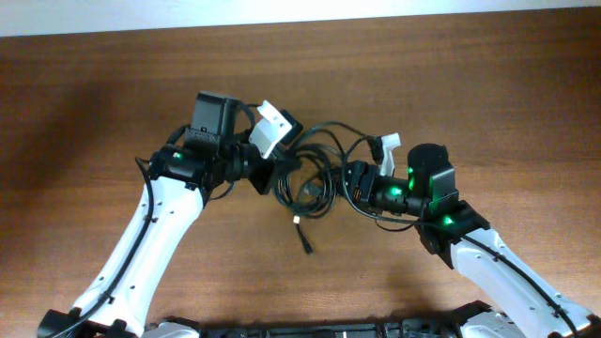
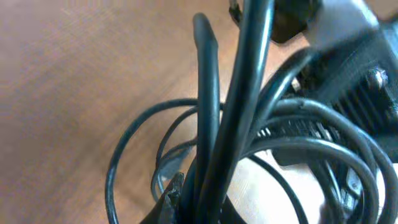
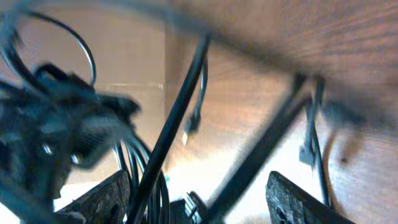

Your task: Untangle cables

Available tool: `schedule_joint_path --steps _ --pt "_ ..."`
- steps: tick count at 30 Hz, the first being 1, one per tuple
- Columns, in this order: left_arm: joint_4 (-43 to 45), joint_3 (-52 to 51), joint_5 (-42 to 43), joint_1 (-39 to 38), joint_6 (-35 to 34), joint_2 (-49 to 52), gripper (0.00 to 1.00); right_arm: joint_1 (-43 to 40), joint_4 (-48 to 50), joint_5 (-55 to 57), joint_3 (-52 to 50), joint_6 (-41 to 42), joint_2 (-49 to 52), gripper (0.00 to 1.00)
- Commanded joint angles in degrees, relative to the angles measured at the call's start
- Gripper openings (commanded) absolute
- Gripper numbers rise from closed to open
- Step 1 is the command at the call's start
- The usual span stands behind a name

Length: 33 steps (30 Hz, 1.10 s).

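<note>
The black cables (image 1: 315, 178) hang in a tangled bunch above the middle of the table, between my two grippers. My left gripper (image 1: 279, 176) is at the bunch's left side and is shut on several strands; in the left wrist view the cables (image 2: 211, 124) rise out of the shut jaws of the left gripper (image 2: 199, 208) and loop away. On the right side, my right gripper (image 1: 346, 183) reaches into the tangle. In the right wrist view its fingers (image 3: 102, 196) stand wide apart on the right gripper (image 3: 199, 199), with cable strands (image 3: 174, 118) crossing the gap unpinched.
One loose cable end with a plug (image 1: 306, 246) trails toward the front of the brown wooden table (image 1: 94, 113). A white strip runs past the table's far edge (image 1: 423, 14). Both arms angle in from the front corners.
</note>
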Motion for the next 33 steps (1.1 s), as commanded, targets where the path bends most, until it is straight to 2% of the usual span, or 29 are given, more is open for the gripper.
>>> schedule_joint_path --steps 1,4,6,9,13,15,23,25,26,29,30,33 --pt "5.8 0.4 -1.6 0.1 -10.6 0.1 0.00 3.0 -2.5 -0.3 0.3 0.0 0.4 0.68" --pt "9.9 0.4 -2.9 0.1 -19.9 0.1 0.00 5.6 -2.9 2.5 0.3 0.1 0.5 0.68" --pt "10.6 0.4 -2.9 0.1 -22.3 0.1 0.00 6.6 -2.9 4.5 0.3 0.4 0.5 0.67" --pt "10.1 0.4 -2.9 0.1 -23.8 0.1 0.00 6.7 -2.9 8.5 0.3 5.7 0.5 0.67" --pt "10.4 0.4 -2.9 0.1 -32.0 0.1 0.00 6.6 -2.9 13.3 0.3 15.5 0.5 0.49" --pt "10.4 0.4 -2.9 0.1 -35.8 0.1 0.00 6.6 -2.8 14.5 0.3 19.3 0.5 0.48" --pt "10.7 0.4 -4.5 -3.1 -40.6 0.1 0.00 6.6 0.9 15.6 0.3 26.7 0.5 0.48" --pt "10.7 0.4 -4.8 -4.5 -40.9 0.1 0.00 6.6 1.0 16.8 0.3 27.3 0.5 0.37" --pt "10.6 0.4 -4.9 -5.0 -41.9 0.1 0.00 6.6 1.0 16.9 0.3 27.3 0.5 0.27" --pt "10.6 0.4 -5.5 -5.6 -44.2 0.1 0.00 6.6 1.0 16.8 0.3 27.2 0.5 0.07" --pt "10.6 0.4 -5.5 -5.6 -44.2 0.1 0.00 6.6 1.0 16.8 0.3 27.2 0.5 0.04" --pt "10.3 0.4 -7.3 -5.6 -44.2 0.1 0.00 6.6 1.0 16.8 0.3 27.3 0.5 0.04"
